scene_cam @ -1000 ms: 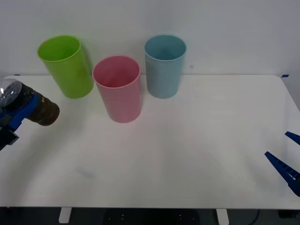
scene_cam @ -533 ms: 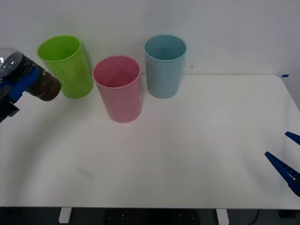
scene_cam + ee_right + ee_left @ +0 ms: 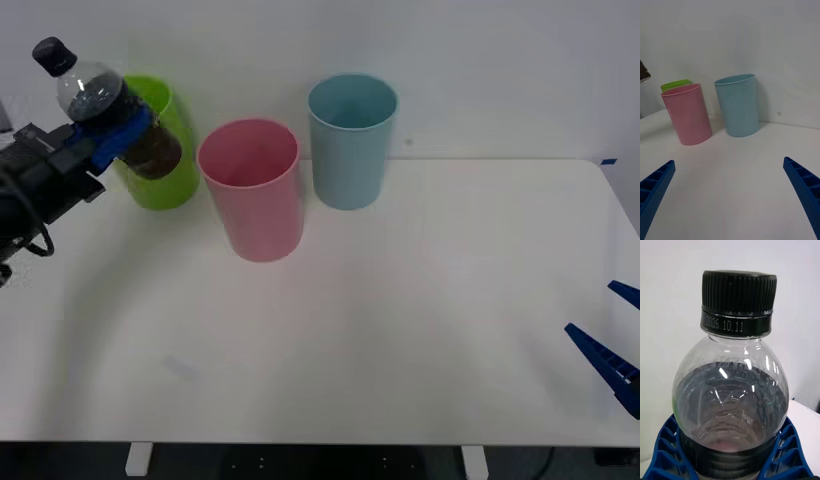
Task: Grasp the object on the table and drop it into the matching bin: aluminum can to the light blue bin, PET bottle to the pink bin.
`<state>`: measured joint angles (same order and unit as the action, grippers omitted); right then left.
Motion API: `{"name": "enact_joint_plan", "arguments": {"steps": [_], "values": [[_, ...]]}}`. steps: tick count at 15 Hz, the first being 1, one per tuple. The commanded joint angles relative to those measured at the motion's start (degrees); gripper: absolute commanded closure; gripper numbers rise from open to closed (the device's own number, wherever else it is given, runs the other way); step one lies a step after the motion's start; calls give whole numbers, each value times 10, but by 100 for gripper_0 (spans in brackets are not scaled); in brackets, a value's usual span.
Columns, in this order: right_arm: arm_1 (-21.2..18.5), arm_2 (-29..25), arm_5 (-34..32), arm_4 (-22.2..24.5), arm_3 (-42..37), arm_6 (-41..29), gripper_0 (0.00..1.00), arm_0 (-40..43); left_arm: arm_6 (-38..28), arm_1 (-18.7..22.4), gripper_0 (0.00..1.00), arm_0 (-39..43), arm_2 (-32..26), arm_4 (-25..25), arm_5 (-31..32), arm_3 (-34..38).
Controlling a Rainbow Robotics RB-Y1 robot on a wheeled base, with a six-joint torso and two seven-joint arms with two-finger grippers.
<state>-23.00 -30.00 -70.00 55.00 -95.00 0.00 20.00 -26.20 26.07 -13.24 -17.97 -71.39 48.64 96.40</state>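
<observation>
So the right gripper (image 3: pixel 612 345) is hovering at about 4 o'clock above the bench (image 3: pixel 420 320), near the closest edge, with its jaws spread wide and nothing between them. In its own wrist view the two blue fingers (image 3: pixel 655 187) are poking in from the corners with bare white benchtop between them.

Farther back, over at 10 o'clock, the left gripper (image 3: pixel 112 130) is carrying the PET bottle (image 3: pixel 110 110) up in the air. The jaws are clamped around the bottle's middle, right where the clear dome meets the dark ribbed body. The bottle is tilting, black cap pointing up toward 11 o'clock and the dark end pointing toward the pink bin (image 3: pixel 252 190). It's hanging in front of the lime green bin (image 3: pixel 160 165), just beside the pink one, not over its rim.

The left wrist view is giving the close-up: the blue fingers (image 3: pixel 666 450) are hugging the bottle (image 3: pixel 732 405) on both sides, and you can read 2026.10.11 printed on the ring under the cap (image 3: pixel 738 290).

At the far end, around 12 o'clock, the light blue bin (image 3: pixel 350 140) is standing upright just beside the pink bin, which the right wrist view also shows (image 3: pixel 738 105) from a lower angle.
</observation>
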Motion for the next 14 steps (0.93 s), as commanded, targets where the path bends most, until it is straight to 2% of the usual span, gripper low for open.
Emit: {"name": "enact_joint_plan", "arguments": {"steps": [1, 7, 12, 14], "values": [[0, 0, 0, 0, 0, 0, 0, 0, -9, 0, 100, -64, 34, -35, -2, -53], [0, 0, 0, 0, 0, 0, 0, 0, -9, -8, 100, -176, 80, -89, -2, -164], [0, 0, 0, 0, 0, 0, 0, 0, -16, -45, 100, -197, 80, -134, -4, -174], [0, 0, 0, 0, 0, 0, 0, 0, -16, -51, 100, -197, 80, -137, -6, -174]]}}
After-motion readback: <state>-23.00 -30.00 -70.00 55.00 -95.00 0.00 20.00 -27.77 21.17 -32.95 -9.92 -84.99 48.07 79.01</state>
